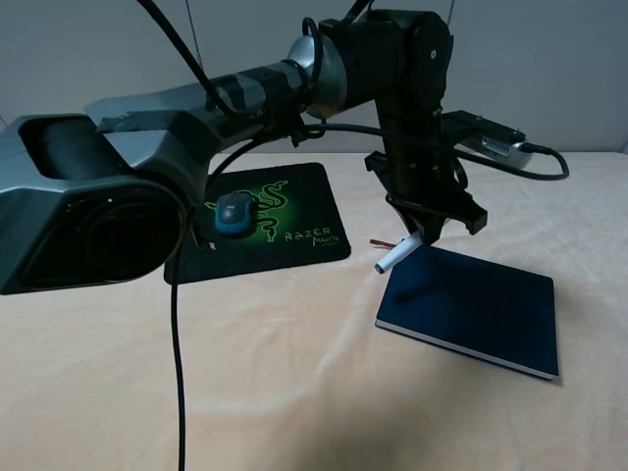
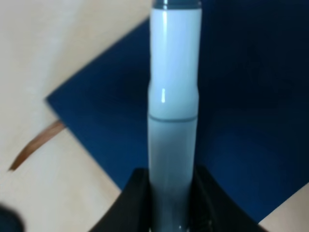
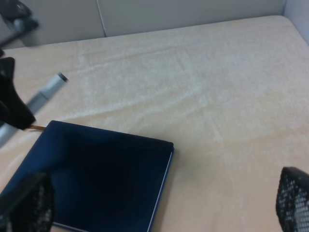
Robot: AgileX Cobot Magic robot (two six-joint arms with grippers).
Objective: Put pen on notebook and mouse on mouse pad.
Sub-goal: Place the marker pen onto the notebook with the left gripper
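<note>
1. The table (image 1: 294,392) is carrying everything, and I am judging the task as about half finished
2. The mouse pad (image 1: 304,211) is lying toward the far edge of the table, left of the middle, and the mouse (image 1: 234,213) is already sitting on its left part, so I am counting that half as done
3. The notebook (image 1: 481,304) is lying closed toward the right edge of the table, with nothing resting on its cover; the pen half is what is remaining
4. My left pincer (image 1: 417,234) is reaching across the middle and hanging over the far left corner of the notebook, beside the ribbon bookmark (image 2: 36,145)
5. That pincer is clenching the pen (image 1: 397,255) around its middle, its fingers (image 2: 128,208) pressing both sides of the barrel; the pen is tilting down and seems to be hanging clear of the cover, so lowering and letting go is what I am expecting next
6. My right pincer (image 3: 159,200) is idling wide apart near the notebook, gripping nothing
</note>
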